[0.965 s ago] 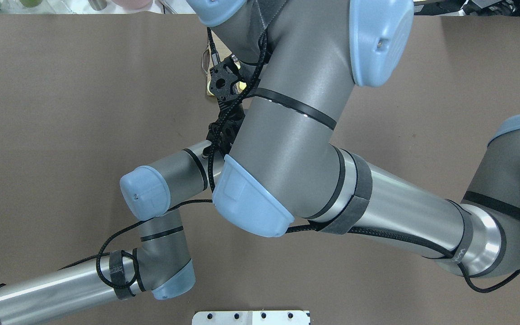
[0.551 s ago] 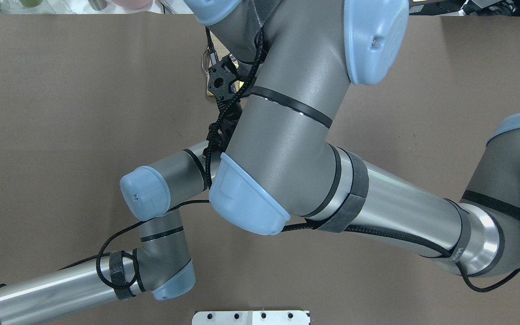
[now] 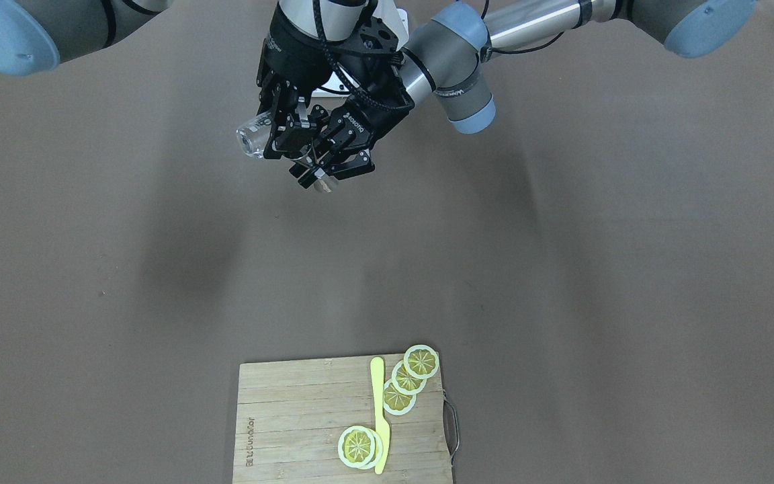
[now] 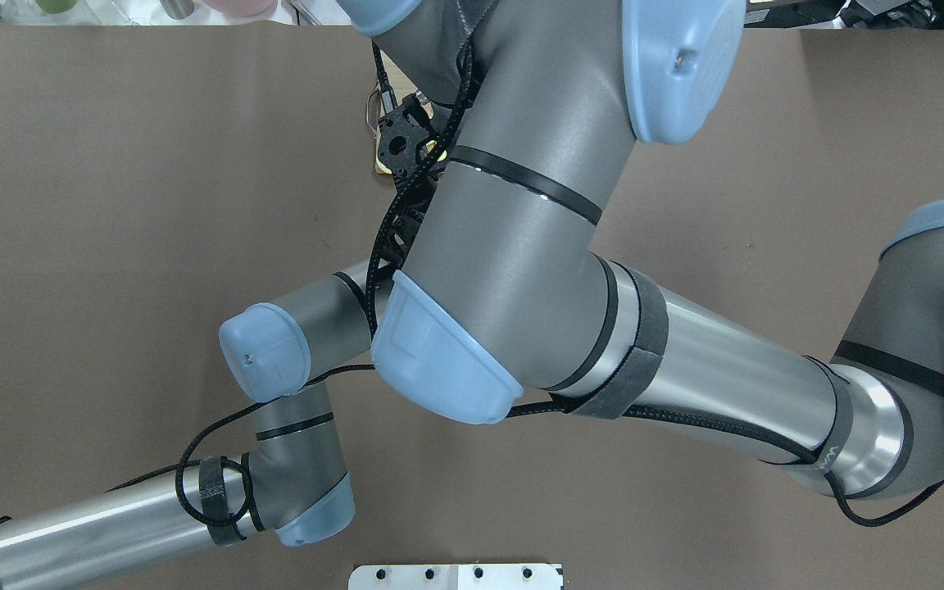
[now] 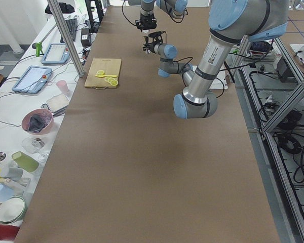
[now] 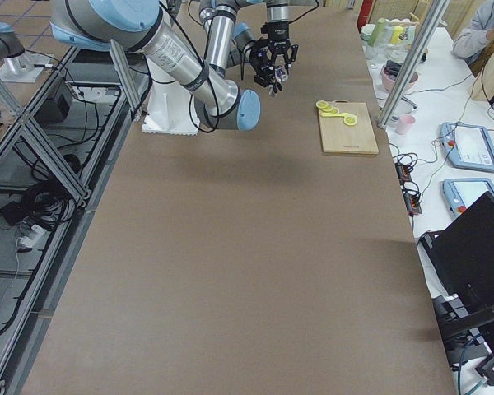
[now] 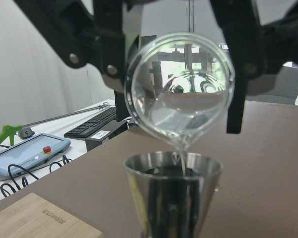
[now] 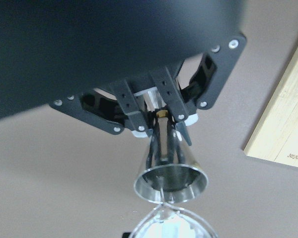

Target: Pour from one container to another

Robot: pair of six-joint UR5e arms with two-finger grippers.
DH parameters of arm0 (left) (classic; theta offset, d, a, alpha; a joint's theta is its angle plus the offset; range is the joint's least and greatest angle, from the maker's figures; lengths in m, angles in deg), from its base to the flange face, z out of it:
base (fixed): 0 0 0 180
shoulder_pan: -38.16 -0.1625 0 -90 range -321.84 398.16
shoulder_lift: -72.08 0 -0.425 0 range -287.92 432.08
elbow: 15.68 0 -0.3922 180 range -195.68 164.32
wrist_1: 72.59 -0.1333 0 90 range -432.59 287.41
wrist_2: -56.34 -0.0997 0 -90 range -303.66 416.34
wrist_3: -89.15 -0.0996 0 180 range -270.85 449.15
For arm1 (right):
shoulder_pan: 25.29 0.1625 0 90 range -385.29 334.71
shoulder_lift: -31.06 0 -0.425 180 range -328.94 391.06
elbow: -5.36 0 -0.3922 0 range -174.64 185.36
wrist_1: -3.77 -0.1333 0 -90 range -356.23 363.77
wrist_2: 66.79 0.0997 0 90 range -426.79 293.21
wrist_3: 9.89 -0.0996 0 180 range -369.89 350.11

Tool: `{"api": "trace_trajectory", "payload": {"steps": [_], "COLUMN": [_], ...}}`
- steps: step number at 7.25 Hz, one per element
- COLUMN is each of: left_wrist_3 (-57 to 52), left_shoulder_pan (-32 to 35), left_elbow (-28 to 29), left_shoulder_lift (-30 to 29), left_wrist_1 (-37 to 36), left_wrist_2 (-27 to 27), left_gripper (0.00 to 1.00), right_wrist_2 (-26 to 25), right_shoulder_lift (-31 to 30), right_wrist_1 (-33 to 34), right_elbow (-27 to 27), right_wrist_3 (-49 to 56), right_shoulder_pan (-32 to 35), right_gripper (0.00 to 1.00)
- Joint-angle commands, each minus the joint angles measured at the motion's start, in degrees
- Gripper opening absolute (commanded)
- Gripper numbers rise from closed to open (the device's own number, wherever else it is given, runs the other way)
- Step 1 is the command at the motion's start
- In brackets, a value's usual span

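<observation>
My left gripper is shut on the waist of the grey steel jigger, which it holds upright above the table. My right gripper is shut on the clear glass. The glass is tipped on its side just above the jigger, mouth towards the left wrist camera. A thin stream of clear liquid runs from the glass's lower lip into the jigger's top cone. The right wrist view looks down on the jigger, with the glass rim at the bottom edge. In the overhead view the right arm hides both grippers.
A wooden cutting board lies at the table's operator side, carrying lemon slices and a yellow knife. The right arm's elbow looms over the middle of the table. Operator desks with gear line the far side.
The right arm's elbow and forearm have shifted slightly to the overhead view's left and up. The left arm has stayed still.
</observation>
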Motion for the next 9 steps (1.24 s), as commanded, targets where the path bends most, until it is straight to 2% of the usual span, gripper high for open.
{"api": "trace_trajectory", "payload": {"steps": [1, 9], "left_wrist_3": [-0.01, -0.01], "left_shoulder_pan": [-0.02, -0.02], "left_elbow": [-0.04, 0.05], "left_shoulder_lift": [0.0, 0.0], "left_wrist_1": [0.0, 0.0], "left_wrist_2": [0.0, 0.0], "left_gripper": [0.0, 0.0], "right_wrist_2": [-0.19, -3.44], "right_shoulder_lift": [0.44, 2.64], "right_wrist_1": [0.58, 3.83], "right_elbow": [0.45, 2.04], "right_wrist_3": [0.59, 2.61], "right_shoulder_pan": [0.0, -0.09], "right_gripper": [0.0, 0.0]}}
